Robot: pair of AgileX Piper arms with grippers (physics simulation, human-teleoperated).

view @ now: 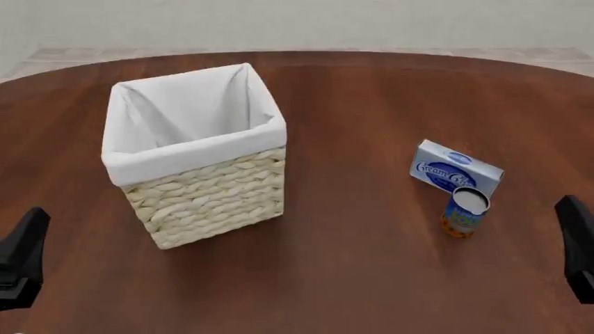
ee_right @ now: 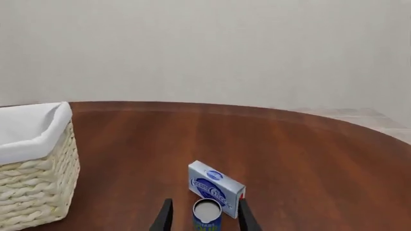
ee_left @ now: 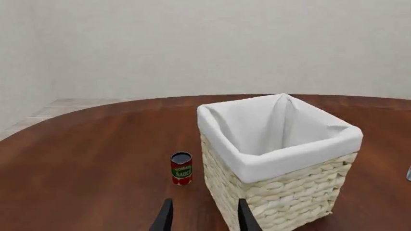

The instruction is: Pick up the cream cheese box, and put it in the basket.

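The cream cheese box (view: 455,172) stands on its long edge on the table at the right, white and pale blue with a dark-blue oval; the right wrist view shows the box (ee_right: 215,185) ahead of my right gripper (ee_right: 204,220), whose fingers stand open and empty. The basket (view: 190,163), cream wicker with a white liner, stands at the left centre. In the left wrist view the basket (ee_left: 282,192) is just ahead of my open, empty left gripper (ee_left: 204,220). Both arms sit low near the front edge: left gripper (view: 21,259), right gripper (view: 577,249).
A small blue-and-orange can (view: 464,211) with a white top stands right in front of the box, between it and my right gripper; this can (ee_right: 207,215) shows between the fingers in the right wrist view. A red tomato sauce can (ee_left: 182,168) stands beside the basket.
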